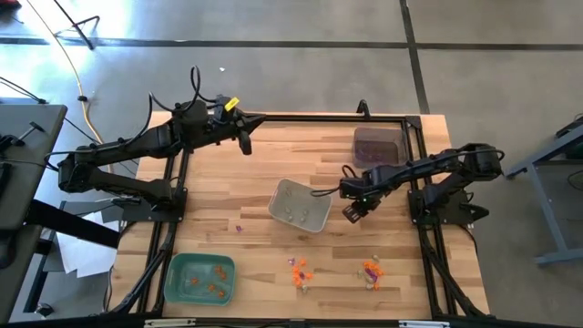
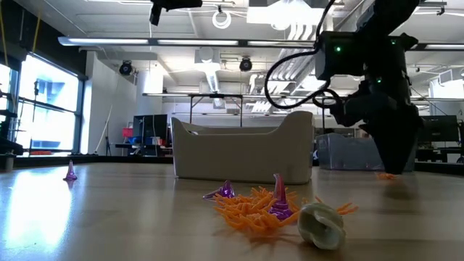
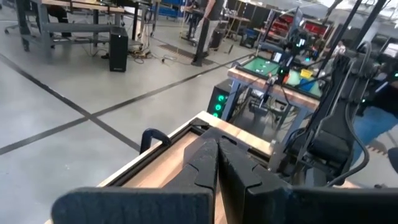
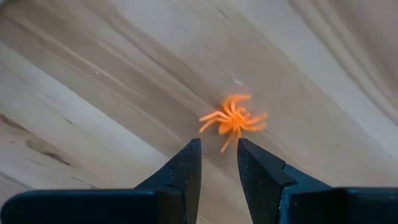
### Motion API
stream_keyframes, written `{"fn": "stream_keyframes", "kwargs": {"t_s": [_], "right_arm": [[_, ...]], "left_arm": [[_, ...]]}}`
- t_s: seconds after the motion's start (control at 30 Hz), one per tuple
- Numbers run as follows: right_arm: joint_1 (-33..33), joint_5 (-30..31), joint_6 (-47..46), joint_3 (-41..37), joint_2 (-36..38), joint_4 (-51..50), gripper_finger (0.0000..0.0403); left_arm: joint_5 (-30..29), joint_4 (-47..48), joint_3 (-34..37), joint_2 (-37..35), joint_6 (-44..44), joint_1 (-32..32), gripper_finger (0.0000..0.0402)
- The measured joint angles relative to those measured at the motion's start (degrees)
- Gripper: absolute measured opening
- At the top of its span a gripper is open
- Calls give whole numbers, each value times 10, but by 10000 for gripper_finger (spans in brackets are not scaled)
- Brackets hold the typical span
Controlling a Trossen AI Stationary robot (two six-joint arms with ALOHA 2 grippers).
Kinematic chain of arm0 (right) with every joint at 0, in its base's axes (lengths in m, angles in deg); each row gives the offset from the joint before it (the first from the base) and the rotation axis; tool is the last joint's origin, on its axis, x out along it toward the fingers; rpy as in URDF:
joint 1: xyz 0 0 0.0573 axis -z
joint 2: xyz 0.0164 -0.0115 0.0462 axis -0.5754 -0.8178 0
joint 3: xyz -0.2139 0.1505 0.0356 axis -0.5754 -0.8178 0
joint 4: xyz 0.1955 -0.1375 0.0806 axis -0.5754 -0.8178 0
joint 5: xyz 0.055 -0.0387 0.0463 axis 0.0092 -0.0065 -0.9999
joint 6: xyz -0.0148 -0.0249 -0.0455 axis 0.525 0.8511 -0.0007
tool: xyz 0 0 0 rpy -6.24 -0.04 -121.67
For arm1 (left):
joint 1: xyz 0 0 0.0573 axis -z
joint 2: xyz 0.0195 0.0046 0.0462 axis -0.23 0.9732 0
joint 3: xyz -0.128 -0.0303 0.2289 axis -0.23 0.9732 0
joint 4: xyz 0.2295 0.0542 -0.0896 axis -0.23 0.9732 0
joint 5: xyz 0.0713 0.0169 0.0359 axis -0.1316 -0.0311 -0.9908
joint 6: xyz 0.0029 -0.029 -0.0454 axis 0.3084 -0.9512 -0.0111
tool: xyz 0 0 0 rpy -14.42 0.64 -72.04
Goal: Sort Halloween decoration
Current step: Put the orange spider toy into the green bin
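My right end effector (image 4: 217,163): pointing down over the tabletop (image 4: 93,93), fingers a little apart, holding nothing.
Orange spider (image 4: 232,119): on the wood, just past my fingertips.
My left end effector (image 3: 216,163): raised at the far edge, fingers pressed together.

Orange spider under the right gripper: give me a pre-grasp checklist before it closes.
1. Right gripper open: ok.
2. Orange spider lies on bare wood, apart from other trinkets: ok.
3. Spider between the fingers: not ok, it lies just ahead of the tips.
4. Fingertip height above the table: low.
5. Green tray free of arms: ok.
6. Left gripper shut, parked at the table's far edge: ok.
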Motion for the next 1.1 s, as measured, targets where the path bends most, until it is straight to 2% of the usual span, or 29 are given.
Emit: {"fn": "stream_keyframes", "kwargs": {"t_s": [0.27, 0.73, 0.83, 1.0, 1.1], "right_arm": [[12, 25, 22, -5, 0, 46, 99], [52, -6, 8, -47, 2, 89, 96], [56, -8, 8, -48, 2, 88, 79], [58, -10, 2, -48, 1, 86, 13], [58, -10, -11, -48, 1, 86, 10]], "left_arm": [[0, -1, 0, 0, 0, 0, 0], [0, 0, 0, 0, 0, 0, 0], [0, 0, 0, 0, 0, 0, 0], [0, 1, 0, 0, 1, 0, 0], [0, 2, 0, 0, 1, 0, 0]]}}
